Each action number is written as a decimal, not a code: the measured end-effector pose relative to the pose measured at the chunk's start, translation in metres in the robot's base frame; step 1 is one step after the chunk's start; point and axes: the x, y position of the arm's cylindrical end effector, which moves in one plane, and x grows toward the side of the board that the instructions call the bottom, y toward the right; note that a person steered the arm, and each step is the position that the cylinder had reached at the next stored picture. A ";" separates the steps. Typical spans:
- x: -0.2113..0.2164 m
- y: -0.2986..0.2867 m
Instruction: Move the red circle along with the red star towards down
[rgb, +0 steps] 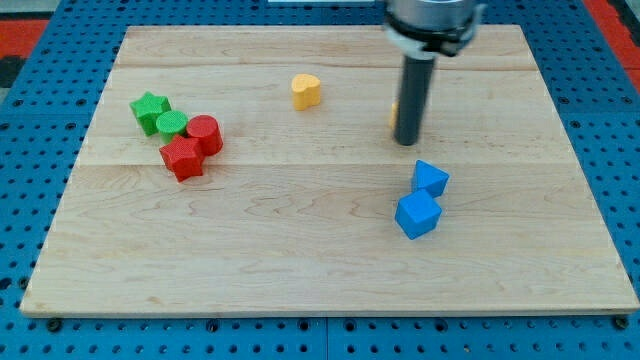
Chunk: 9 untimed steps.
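One pale wooden board (330, 270) on blue pegboard base (30, 120). No pincer on my arm, only dark rod; my tip (406, 143) at view's right, hiding most of yellow block (394, 113). Red circle (204, 134) touching red star (182, 157) far left, beside green blocks.

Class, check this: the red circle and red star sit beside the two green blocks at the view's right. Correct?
Not quite. The camera view shows the red circle, red star and both green blocks at the view's left; the rest holds.
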 end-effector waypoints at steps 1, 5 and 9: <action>-0.009 -0.006; -0.017 -0.254; -0.025 -0.308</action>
